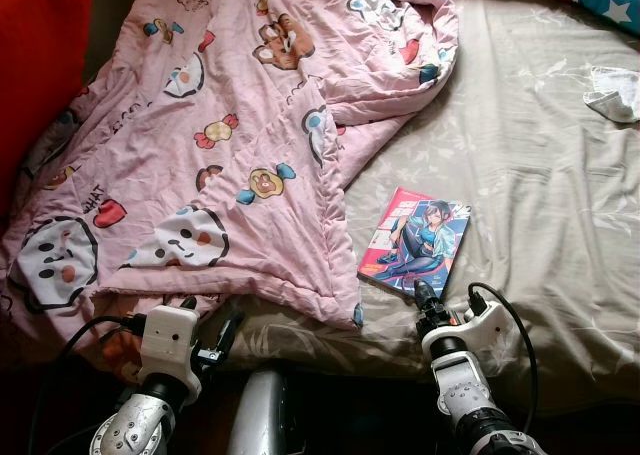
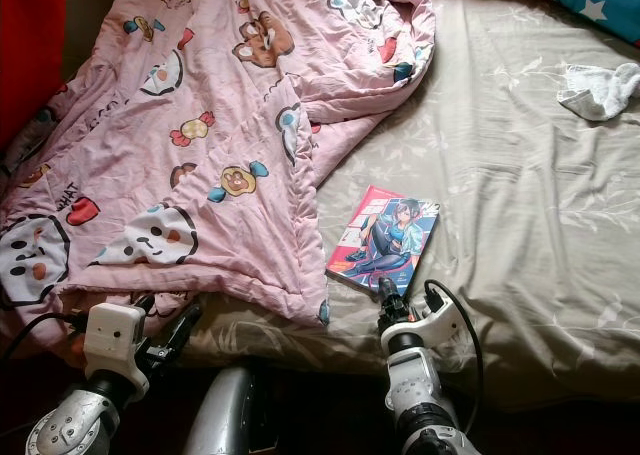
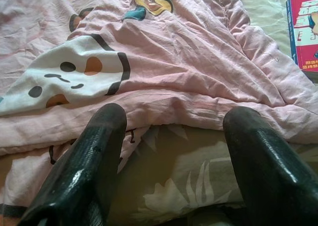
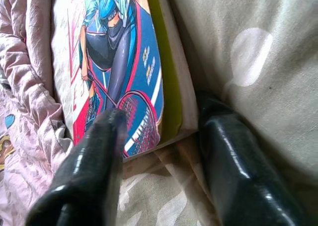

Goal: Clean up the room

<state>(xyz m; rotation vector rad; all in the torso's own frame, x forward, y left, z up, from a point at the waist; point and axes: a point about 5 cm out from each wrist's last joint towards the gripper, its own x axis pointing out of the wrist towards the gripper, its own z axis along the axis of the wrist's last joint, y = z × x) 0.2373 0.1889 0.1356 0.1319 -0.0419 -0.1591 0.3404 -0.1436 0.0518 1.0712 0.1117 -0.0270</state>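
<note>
While both arms reach forward low over the bed's (image 1: 520, 165) near edge, the right gripper (image 4: 159, 151) has its 2 fingers spread around the near corner of a comic book (image 1: 415, 240), one finger over the cover. The book lies flat, long axis running away from the robot, tilted slightly right, beside a pink quilt (image 1: 220, 135). The left gripper (image 3: 174, 151) is spread, empty, at the quilt's hem.

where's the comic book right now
The comic book lies flat on the beige bedsheet, just right of the pink blanket's edge, with the open right gripper at its near corner.
</note>
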